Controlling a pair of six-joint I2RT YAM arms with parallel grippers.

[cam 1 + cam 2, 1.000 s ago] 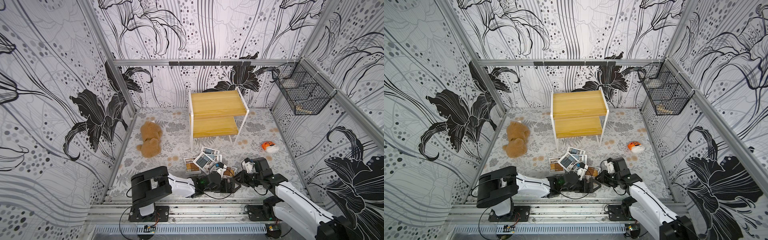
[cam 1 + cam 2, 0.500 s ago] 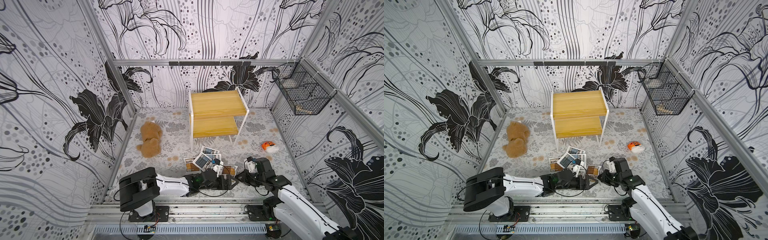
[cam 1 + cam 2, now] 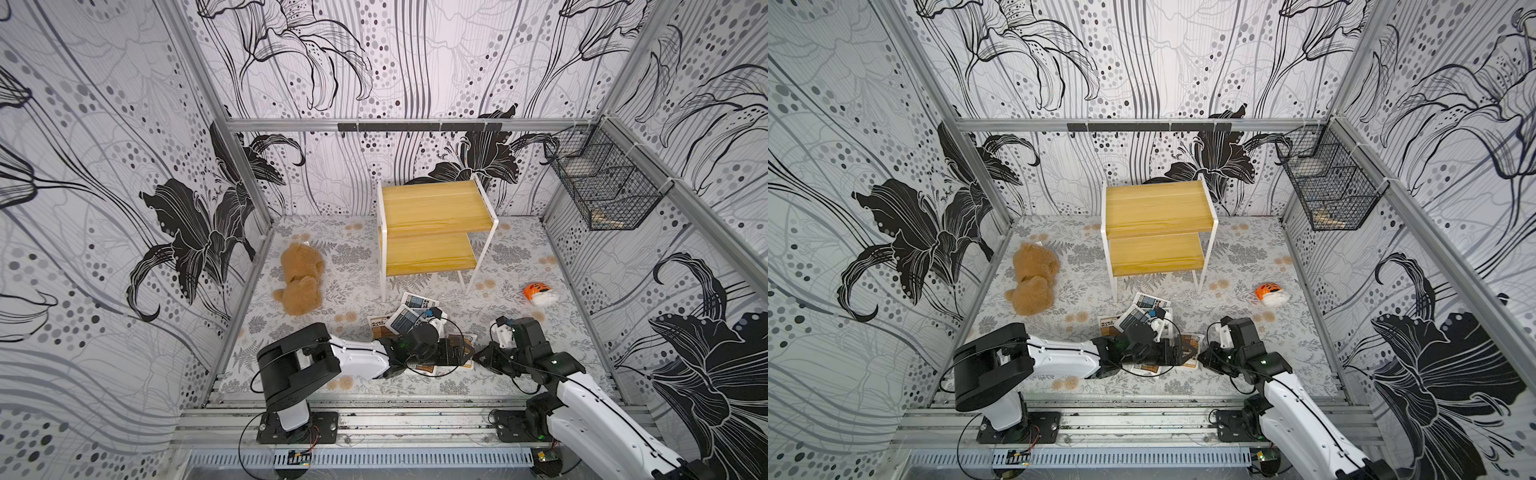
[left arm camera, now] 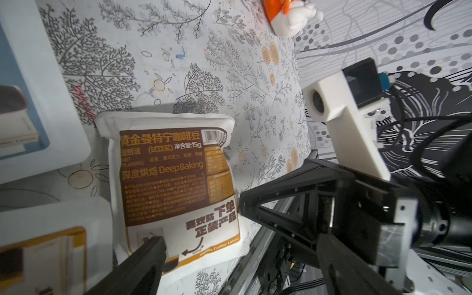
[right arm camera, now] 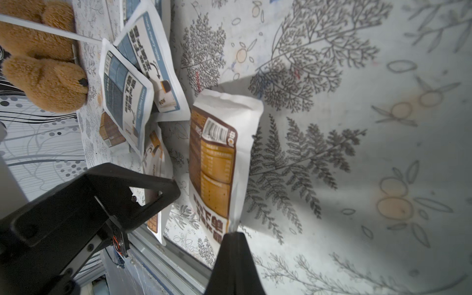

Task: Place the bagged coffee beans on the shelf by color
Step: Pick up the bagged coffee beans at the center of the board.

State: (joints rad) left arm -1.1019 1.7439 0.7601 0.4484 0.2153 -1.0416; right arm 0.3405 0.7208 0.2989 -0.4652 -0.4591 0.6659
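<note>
Right claw [image 3: 477, 358] is seen clenched on the edge of a brown-panelled pouch [image 4: 176, 178], which lies on the counter [image 3: 519, 266] low in the centre of both top views. The left claw [image 3: 459, 355] is spread wide over that pouch. The shelf [image 3: 432, 208] is seen at upper centre, and the other pouches [image 3: 409, 319] are heaped just below its front legs.

The left arm [image 3: 357, 362] and right arm [image 3: 590, 409] have white shells, black joints, black bases [image 3: 297, 428] and thin black cables [image 3: 242, 436]. The right gripper [image 4: 240, 205] has screw-dotted black triangular fingers [image 4: 281, 189] and a white camera block [image 4: 339, 102].
</note>
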